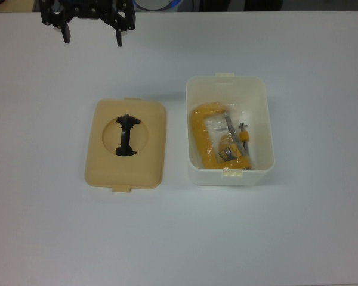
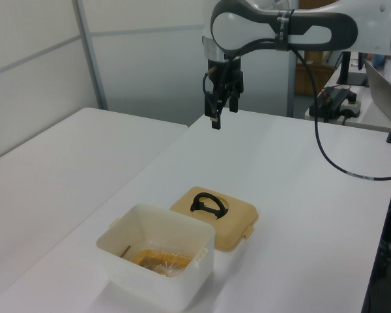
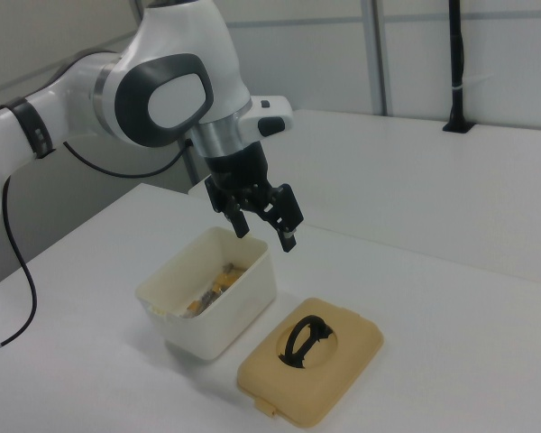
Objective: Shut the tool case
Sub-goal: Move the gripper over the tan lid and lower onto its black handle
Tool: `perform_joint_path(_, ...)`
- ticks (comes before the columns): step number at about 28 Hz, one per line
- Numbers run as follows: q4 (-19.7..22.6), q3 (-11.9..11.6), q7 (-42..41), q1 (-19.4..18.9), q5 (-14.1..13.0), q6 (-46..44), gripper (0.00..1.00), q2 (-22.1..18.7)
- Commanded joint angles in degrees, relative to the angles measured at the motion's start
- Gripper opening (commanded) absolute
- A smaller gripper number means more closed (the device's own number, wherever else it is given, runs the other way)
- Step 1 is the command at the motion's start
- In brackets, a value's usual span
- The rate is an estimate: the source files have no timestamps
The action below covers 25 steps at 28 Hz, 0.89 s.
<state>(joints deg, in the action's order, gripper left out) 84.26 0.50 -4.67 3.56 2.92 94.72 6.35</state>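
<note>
Seen from the left view, the nearest thing is the small white rounded-rectangular plastic tub (image 2: 158,264), which stands open on the white table (image 2: 300,215). Inside it lies a yellow metal C-clamp (image 1: 218,140) partly wrapped in clear film, and it stays below the rim. Just beside the tub, apart from it by a narrow gap, lies the matching tan plastic lid (image 2: 223,218), flat on the table with its top side up. In its round recess stands a black arched handle (image 2: 208,203).

Farther away, well apart from both parts and high above the table, hangs the black two-finger gripper (image 2: 220,107) of the white arm. Its fingers (image 1: 119,37) are spread wide and hold nothing.

The lid looks light, stiff and rather smooth, so I judge that a grip on its flat edges could slip. The handle is the better place to take hold: it rises above the recess, and the fingers should close across its thin width. The tub is also light, and with only the clamp as weight it may slide when the lid is pressed. The lid should therefore come down level, with its small edge tabs (image 1: 122,189) lined up with the tabs of the tub (image 1: 234,173).
</note>
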Motion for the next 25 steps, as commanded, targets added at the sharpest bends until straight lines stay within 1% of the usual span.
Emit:
perform_joint_path(1,0.20,0.37,0.35,-0.49,1.03,-1.64,1.00,-0.46)
perform_joint_path(21,1.00,0.55,0.36,-0.49,1.03,-1.73,1.00,0.24)
perform_joint_path(25,2.93,0.64,0.36,-0.49,1.03,-0.85,1.00,0.85)
